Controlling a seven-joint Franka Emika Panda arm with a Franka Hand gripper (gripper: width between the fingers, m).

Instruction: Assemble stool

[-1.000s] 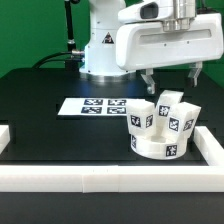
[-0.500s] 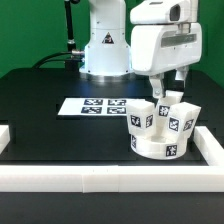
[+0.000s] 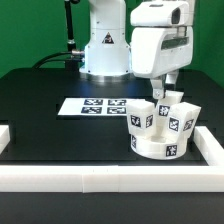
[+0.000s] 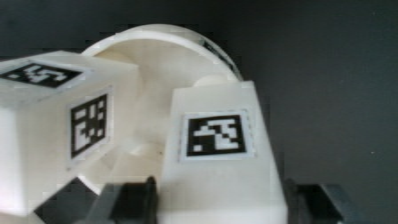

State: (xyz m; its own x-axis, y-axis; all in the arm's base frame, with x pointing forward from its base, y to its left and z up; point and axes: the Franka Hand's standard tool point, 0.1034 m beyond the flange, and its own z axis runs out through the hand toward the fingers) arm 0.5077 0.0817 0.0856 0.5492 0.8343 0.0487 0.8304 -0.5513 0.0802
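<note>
The white round stool seat (image 3: 160, 149) lies at the exterior view's right, by the front rail. Three tagged white legs stand on it: one at the left (image 3: 140, 120), one at the right (image 3: 183, 122) and one at the back (image 3: 168, 102). My gripper (image 3: 167, 92) is lowered over the back leg, one finger on each side. In the wrist view this leg (image 4: 221, 140) fills the gap between my dark fingers (image 4: 132, 200), which are closing on both its sides. A second leg (image 4: 63, 110) stands beside it on the seat (image 4: 169, 50).
The marker board (image 3: 92, 106) lies flat on the black table to the left of the seat. Long white border rails run along the front (image 3: 100, 177) and the right side (image 3: 214, 150). The arm's white base (image 3: 100, 50) stands behind.
The gripper has turned less than a quarter turn and moved only slightly over the back leg. In the last half second it barely moved.
</note>
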